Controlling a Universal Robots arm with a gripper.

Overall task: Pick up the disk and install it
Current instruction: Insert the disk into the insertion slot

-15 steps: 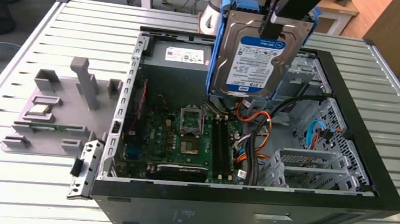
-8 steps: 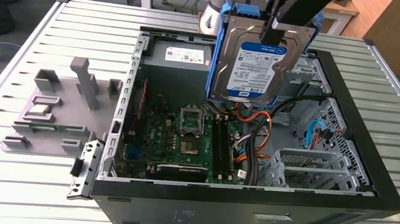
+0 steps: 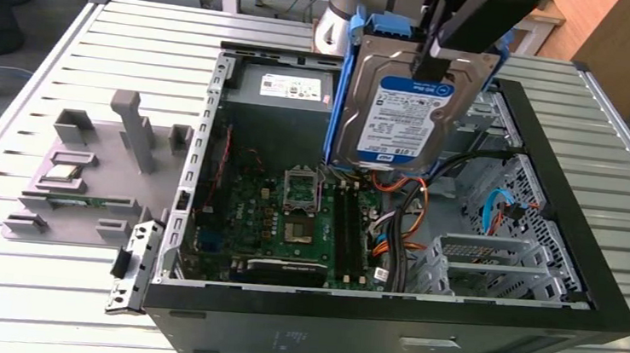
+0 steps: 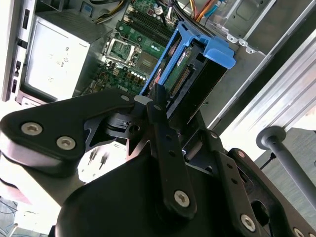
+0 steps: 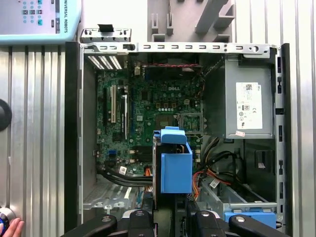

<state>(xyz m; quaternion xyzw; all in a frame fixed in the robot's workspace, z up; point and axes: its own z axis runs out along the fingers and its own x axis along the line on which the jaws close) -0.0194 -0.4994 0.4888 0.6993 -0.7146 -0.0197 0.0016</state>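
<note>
Gripper (image 3: 430,65) clamped on disk (image 3: 405,120), held upright above open computer case (image 3: 392,342). Advice: firm grip, avoid cables (image 3: 407,203), square disk to drive cage (image 3: 479,258) at exterior view's right.

The black metal gripper (image 3: 432,65) reaches down from the far side of the scene, vertical. Its slim black fingers (image 3: 428,56) are clamped on the faces of the blue-framed silver disk (image 3: 398,115), holding it upright in mid-air. The grey arm (image 3: 359,1) rises behind it.
</note>
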